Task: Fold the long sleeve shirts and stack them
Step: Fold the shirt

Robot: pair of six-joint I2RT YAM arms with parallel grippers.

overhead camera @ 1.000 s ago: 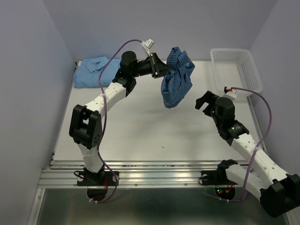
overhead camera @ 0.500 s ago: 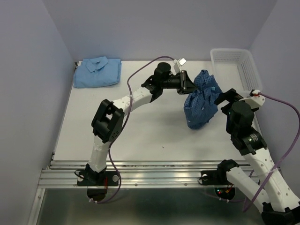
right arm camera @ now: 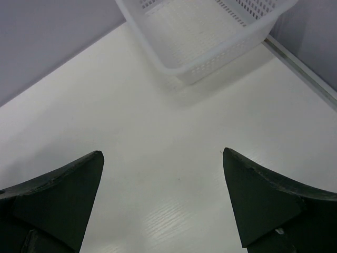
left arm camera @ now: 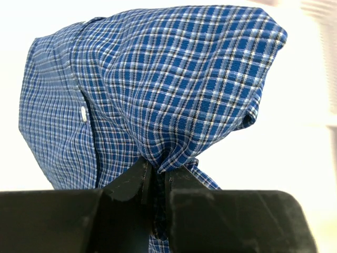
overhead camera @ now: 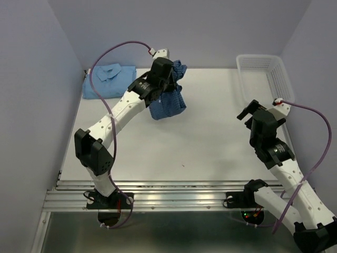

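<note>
L gripper (left arm camera: 159, 178) pinches bunched check shirt (overhead camera: 168, 104), upper centre; R gripper (right arm camera: 162, 153) wide, empty. Next, prob.: lay it on the table w/ L alone.

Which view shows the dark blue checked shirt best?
The left wrist view: the checked shirt fills it, bunched in the shut left pincer. The top view shows it small; the right wrist view shows none of it.
</note>
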